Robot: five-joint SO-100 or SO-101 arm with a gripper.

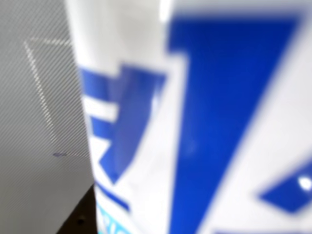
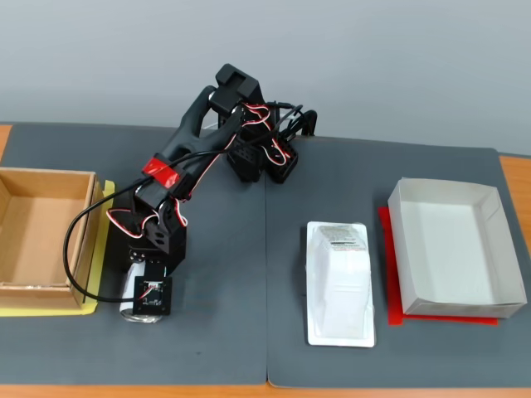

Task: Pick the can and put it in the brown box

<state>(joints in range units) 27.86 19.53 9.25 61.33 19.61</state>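
The pincer (image 2: 146, 292) reaches down over the can (image 2: 138, 317) at the near left of the dark mat (image 2: 249, 348); its fingers are hidden under the wrist in the fixed view, so I cannot tell whether they pinch the can. Only the can's silver end shows below the arm. In the wrist view the can (image 1: 204, 126) fills the picture, blurred white with blue lettering. The brown box (image 2: 79, 240) sits just left of it. To the right lie a white plastic package (image 2: 338, 286) and, farther right, a white box (image 2: 406, 249).

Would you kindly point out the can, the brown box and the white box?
can (image 1: 219, 146), wrist view, its printed side.
brown box (image 2: 33, 236), fixed view, its bare floor.
white box (image 2: 448, 249), fixed view, its floor.
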